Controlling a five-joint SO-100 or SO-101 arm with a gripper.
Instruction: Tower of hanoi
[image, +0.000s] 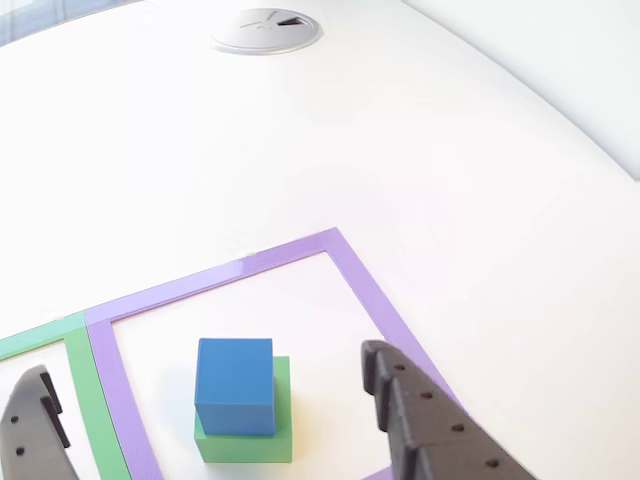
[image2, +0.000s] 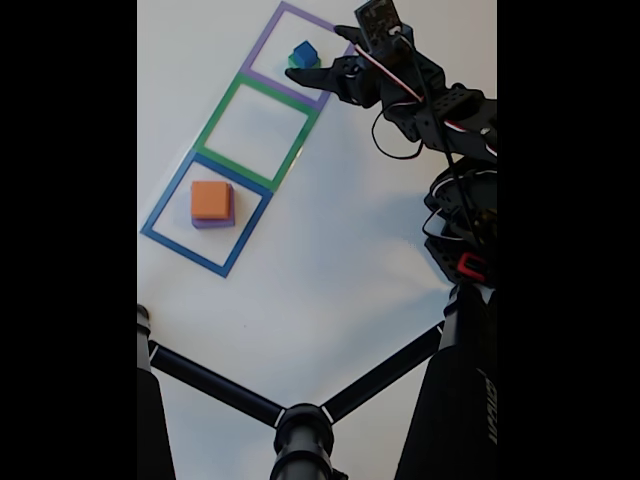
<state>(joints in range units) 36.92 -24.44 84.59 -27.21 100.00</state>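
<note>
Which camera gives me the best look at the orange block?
The fixed view. There the orange block sits on the purple block inside the blue square outline, seen whole from above. The other view looks at the purple outline instead, where the blue cube rests on the green block.

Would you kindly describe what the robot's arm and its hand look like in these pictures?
The arm is black throughout, built of blocky segments, with thin red and white cables looping along it and a small red part near its base. The hand has two black fingers; one shows a stepped edge dotted with small round holes.
</note>
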